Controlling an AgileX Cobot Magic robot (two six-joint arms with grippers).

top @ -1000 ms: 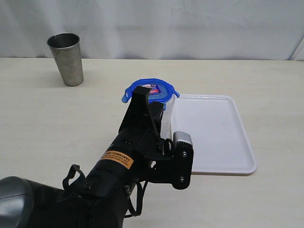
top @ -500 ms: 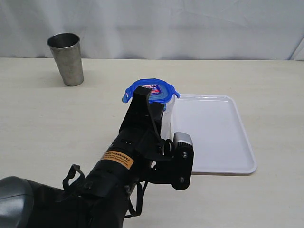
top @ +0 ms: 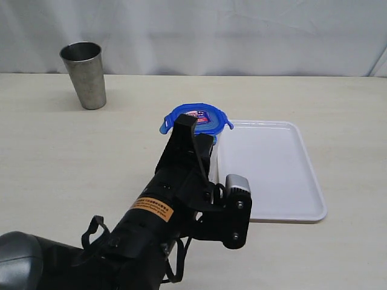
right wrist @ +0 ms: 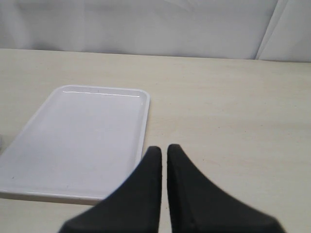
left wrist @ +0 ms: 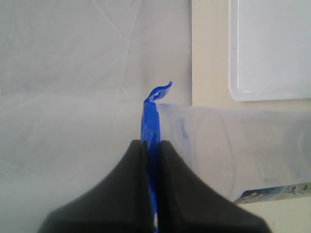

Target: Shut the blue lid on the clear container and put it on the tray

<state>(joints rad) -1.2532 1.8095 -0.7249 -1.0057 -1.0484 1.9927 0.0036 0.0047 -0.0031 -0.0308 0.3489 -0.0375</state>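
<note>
The blue lid (top: 198,117) sits on top of the clear container (top: 213,158), which stands just left of the white tray (top: 272,163). My left arm hides most of the container. My left gripper (top: 185,123) is shut on the lid's near edge. In the left wrist view the lid (left wrist: 151,119) shows edge-on, pinched in my left gripper (left wrist: 151,142), with the container wall (left wrist: 233,150) beside it and the tray (left wrist: 272,48) beyond. My right gripper (right wrist: 164,148) is shut on nothing, hovering short of the tray.
A shiny steel cup (top: 84,74) stands at the far left of the table. A white curtain backs the table. My left arm fills the lower left of the exterior view.
My left gripper and the lid have shifted slightly right, toward the tray, and the lid now sits a little tilted. The tray and steel cup have not moved.
</note>
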